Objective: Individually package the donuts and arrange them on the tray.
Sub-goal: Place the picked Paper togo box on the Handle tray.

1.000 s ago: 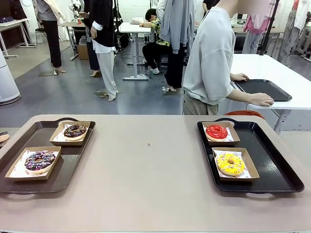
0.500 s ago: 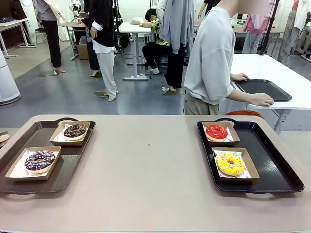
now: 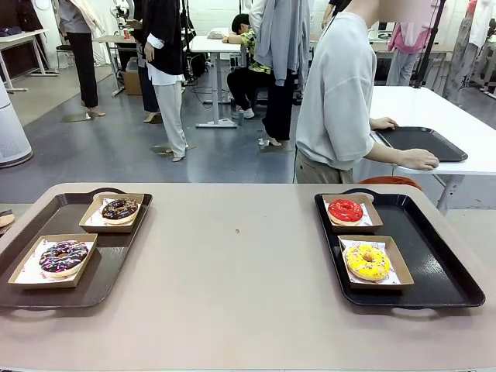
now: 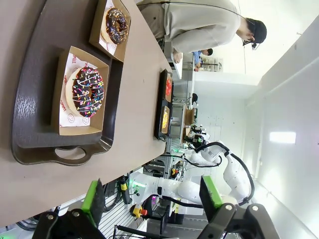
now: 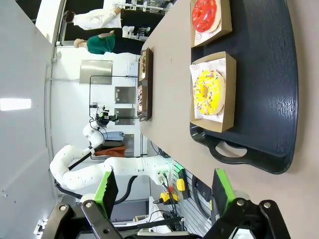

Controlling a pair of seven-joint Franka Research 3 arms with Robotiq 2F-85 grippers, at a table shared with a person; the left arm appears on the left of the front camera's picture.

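Four donuts each lie in an open cardboard box on two dark trays. On the left tray (image 3: pixel 116 263) sit the chocolate-glazed donut (image 3: pixel 119 208) (image 4: pixel 116 25) and the purple sprinkled donut (image 3: pixel 63 256) (image 4: pixel 87 91). The right tray (image 3: pixel 442 267) holds the red donut (image 3: pixel 346 210) (image 5: pixel 205 14) and the yellow sprinkled donut (image 3: pixel 366 262) (image 5: pixel 209 91). My left gripper (image 4: pixel 152 201) hangs open, off the near end of the left tray (image 4: pixel 35 99), with nothing between its fingers. My right gripper (image 5: pixel 164 189) is open too, held off the near end of the right tray (image 5: pixel 269 99).
A person in a grey shirt (image 3: pixel 335 101) stands at the far side, turned away, with both hands on another dark tray (image 3: pixel 422 142) on a white table. Other people stand farther back. The tan tabletop (image 3: pixel 240 263) lies bare between the two trays.
The person at the far table has shifted slightly to the right with the tray. Donuts, boxes and my left gripper have not moved; my right gripper has come down slightly.
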